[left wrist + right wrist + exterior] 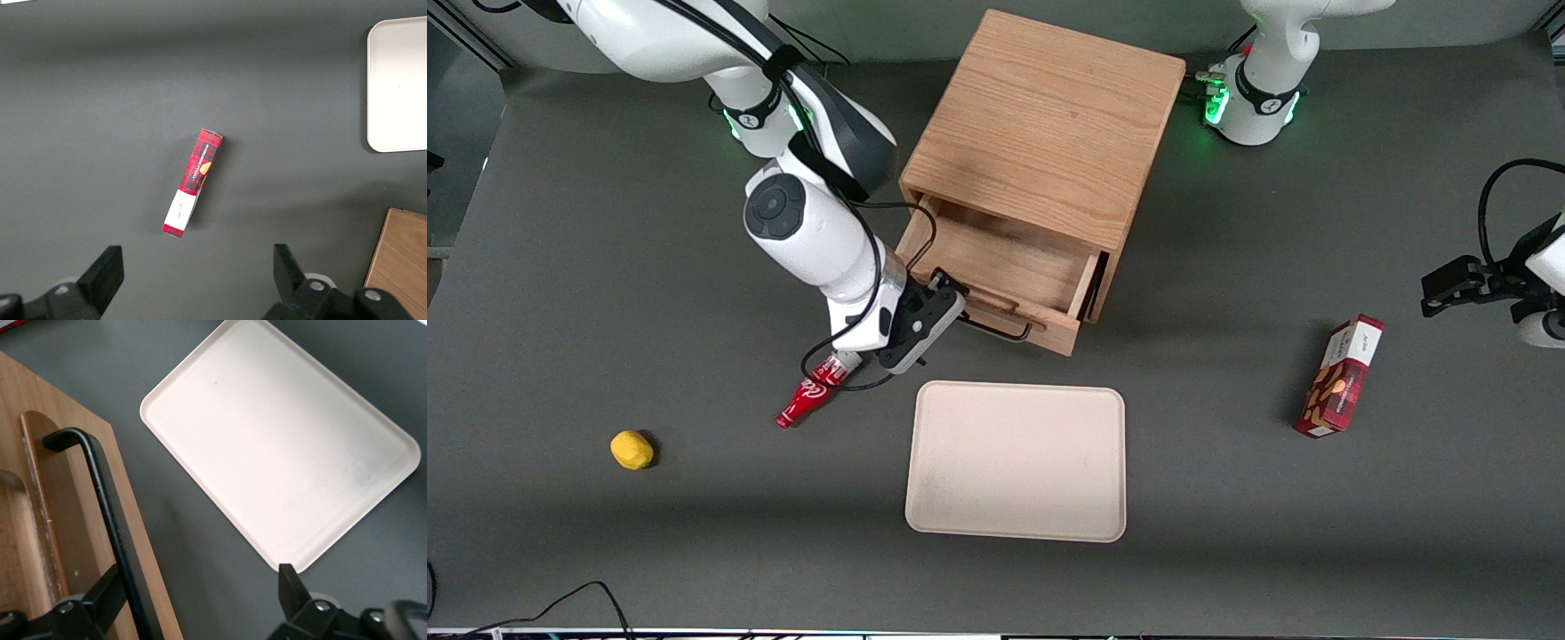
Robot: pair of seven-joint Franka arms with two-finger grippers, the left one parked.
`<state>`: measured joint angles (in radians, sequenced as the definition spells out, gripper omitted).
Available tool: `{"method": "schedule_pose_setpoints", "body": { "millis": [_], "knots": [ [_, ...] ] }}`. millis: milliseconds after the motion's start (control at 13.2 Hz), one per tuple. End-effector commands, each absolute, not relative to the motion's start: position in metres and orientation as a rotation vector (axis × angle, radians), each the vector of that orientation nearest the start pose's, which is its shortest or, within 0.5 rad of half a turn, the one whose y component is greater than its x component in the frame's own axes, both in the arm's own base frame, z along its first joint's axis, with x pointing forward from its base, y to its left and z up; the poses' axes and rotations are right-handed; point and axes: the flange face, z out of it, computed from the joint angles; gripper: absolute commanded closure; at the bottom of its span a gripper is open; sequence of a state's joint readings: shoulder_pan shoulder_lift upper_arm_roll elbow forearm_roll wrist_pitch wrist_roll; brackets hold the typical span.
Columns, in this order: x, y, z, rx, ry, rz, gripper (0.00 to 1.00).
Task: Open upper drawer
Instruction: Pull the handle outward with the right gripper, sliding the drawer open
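The light oak cabinet point(1049, 116) stands at the back middle of the table. Its upper drawer point(1005, 258) is pulled well out, and its wooden inside shows bare. The long black wire handle point(996, 327) runs along the drawer front. My right gripper point(947, 307) is at the handle's end toward the working arm, and it is open. In the right wrist view the handle point(100, 493) passes just beside one finger point(110, 587), over the drawer front point(67, 520). The gripper point(200, 577) spans the drawer's edge and the bare table. The bottom drawer is hidden under the upper one.
A pale tray point(1018, 462) lies nearer the front camera than the drawer, also in the right wrist view point(280, 447). A red cola bottle point(809, 396) lies by my wrist. A yellow object point(631, 449) sits toward the working arm's end. A red box point(1343, 378) lies toward the parked arm's end.
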<state>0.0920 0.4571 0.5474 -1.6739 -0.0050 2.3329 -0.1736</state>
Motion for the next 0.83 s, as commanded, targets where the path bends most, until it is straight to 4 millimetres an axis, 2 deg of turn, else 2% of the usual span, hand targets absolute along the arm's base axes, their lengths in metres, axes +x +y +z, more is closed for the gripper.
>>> {"method": "schedule_pose_setpoints", "body": {
  "millis": [0,528,755],
  "knots": [
    [0.605,0.356,0.398,-2.66,-1.063,-0.339,0.0],
    [0.649,0.314,0.404,-2.67,-1.116,-0.429,0.0],
    [0.663,0.3,0.408,-2.679,-1.138,-0.408,0.0]
  ]
}}
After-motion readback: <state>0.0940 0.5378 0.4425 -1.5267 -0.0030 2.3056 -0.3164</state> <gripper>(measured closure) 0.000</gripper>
